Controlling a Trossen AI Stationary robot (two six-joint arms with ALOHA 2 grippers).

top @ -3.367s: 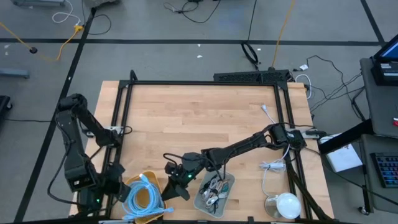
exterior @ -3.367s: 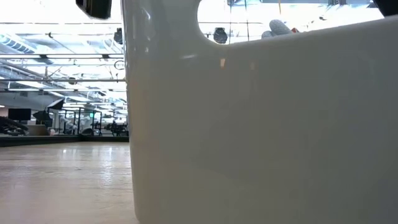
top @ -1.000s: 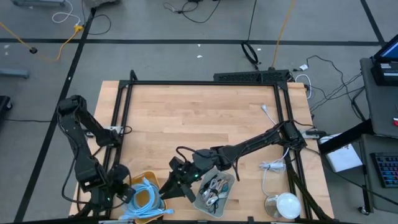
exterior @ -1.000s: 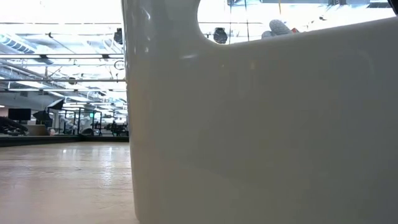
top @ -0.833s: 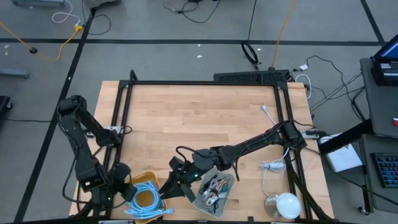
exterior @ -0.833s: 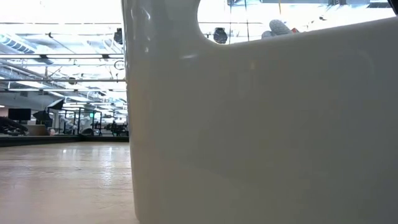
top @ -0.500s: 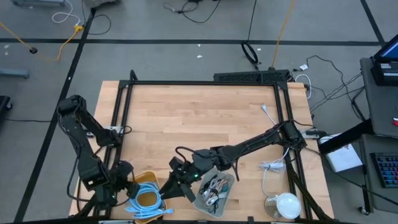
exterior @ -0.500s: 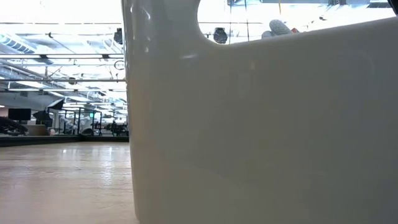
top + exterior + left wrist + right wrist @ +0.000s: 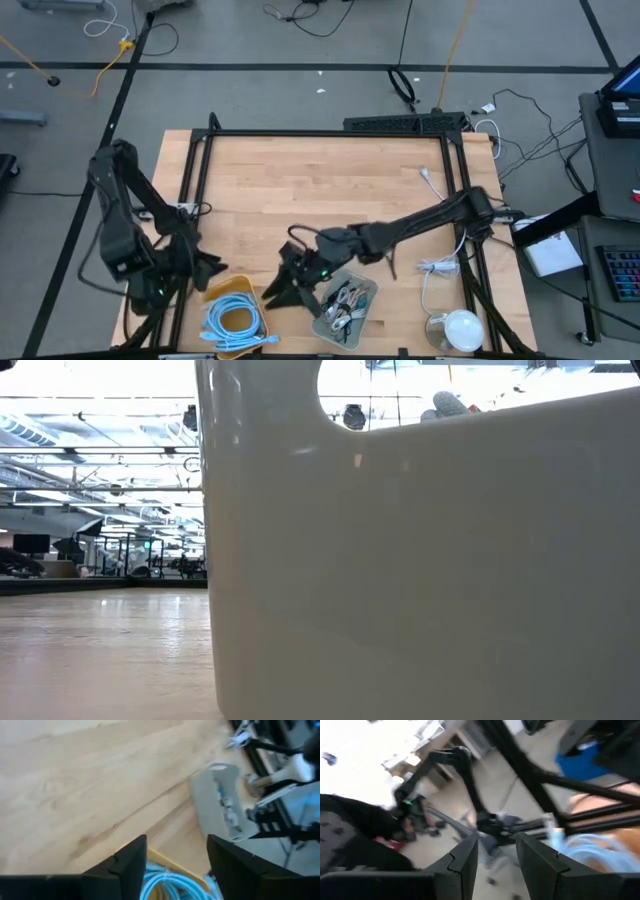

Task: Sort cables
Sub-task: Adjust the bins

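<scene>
Since the earlier frame both arms have lifted back from the near bins.
Left gripper (image 9: 175, 865) open, empty; right gripper (image 9: 495, 860) open, empty — light-blue cables (image 9: 233, 322) in yellow bin (image 9: 214, 292), mixed bundles (image 9: 343, 302) in grey tray (image 9: 366, 288); sorting appears complete.

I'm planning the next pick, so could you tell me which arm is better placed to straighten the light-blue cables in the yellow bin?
Probably the left. The left gripper is open just beside the yellow bin holding the light-blue cables. The right gripper, also open, sits between that bin and the grey tray.
</scene>
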